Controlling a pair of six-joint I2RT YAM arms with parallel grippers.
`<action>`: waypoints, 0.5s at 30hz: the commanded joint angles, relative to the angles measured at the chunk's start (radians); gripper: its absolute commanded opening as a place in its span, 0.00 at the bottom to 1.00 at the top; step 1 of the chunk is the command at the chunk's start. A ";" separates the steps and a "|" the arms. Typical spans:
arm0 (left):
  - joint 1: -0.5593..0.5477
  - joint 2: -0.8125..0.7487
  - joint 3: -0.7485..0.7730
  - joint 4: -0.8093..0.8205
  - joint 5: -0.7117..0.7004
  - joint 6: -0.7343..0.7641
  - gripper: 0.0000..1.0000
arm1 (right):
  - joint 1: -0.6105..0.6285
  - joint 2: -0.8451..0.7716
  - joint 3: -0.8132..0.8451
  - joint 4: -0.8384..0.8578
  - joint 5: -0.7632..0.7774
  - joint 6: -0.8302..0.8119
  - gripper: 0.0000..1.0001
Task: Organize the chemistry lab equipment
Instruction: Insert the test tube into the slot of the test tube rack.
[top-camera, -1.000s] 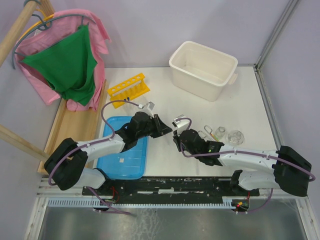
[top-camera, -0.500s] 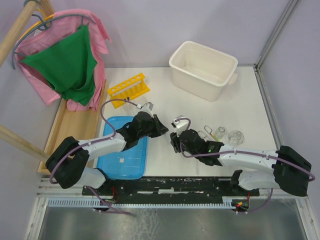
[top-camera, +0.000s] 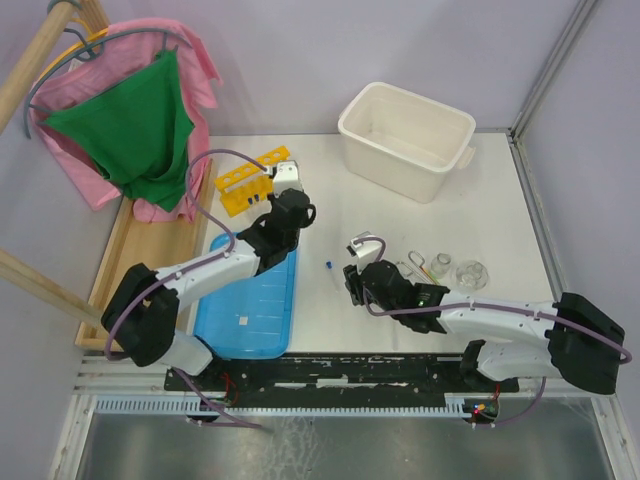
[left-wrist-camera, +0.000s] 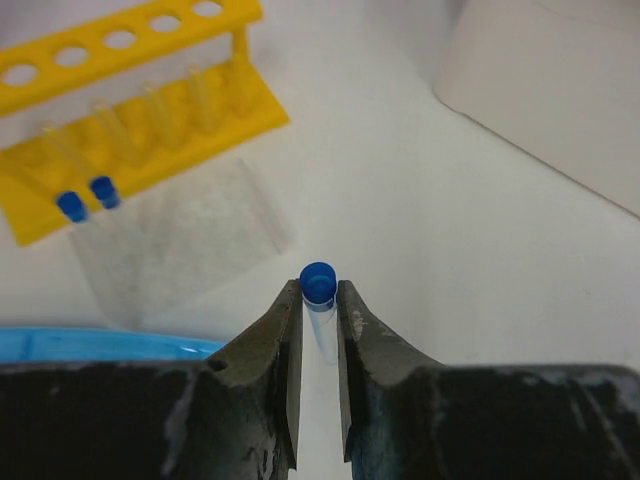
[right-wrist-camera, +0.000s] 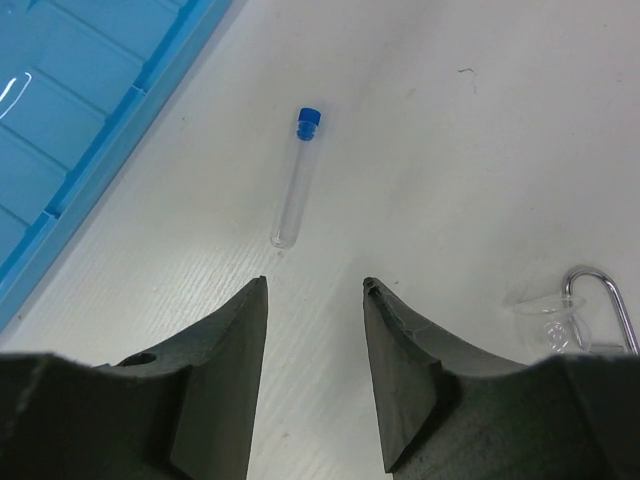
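The left gripper (left-wrist-camera: 319, 305) is clamped on a tube (left-wrist-camera: 320, 283), with the blue cap poking past the tips and the glass running back between the jaws. The rack (left-wrist-camera: 255, 110) lies ahead and to its left, near but apart, its long axis slanting across the wrist view. Two capped tubes (left-wrist-camera: 100, 190) sit at the rack's left end, and the holes further right look free. The right gripper (right-wrist-camera: 314, 283) hangs over the table (right-wrist-camera: 450, 150) with jaws apart. A loose tube (right-wrist-camera: 292, 195) lies just ahead of them, its long axis nearly in line with the approach and its cap at the far end. The right arm is much the nearer to it. The lid (right-wrist-camera: 80, 130) edge runs close on the loose tube's left, and the other side is open
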 joint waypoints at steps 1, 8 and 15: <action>0.078 0.065 0.037 0.124 -0.223 0.216 0.13 | 0.007 0.030 0.011 0.029 0.022 0.019 0.51; 0.240 0.143 0.046 0.206 -0.144 0.196 0.12 | 0.006 0.056 0.035 0.028 0.024 0.006 0.51; 0.284 0.230 0.116 0.229 -0.089 0.205 0.12 | 0.002 0.106 0.081 0.025 0.030 -0.015 0.52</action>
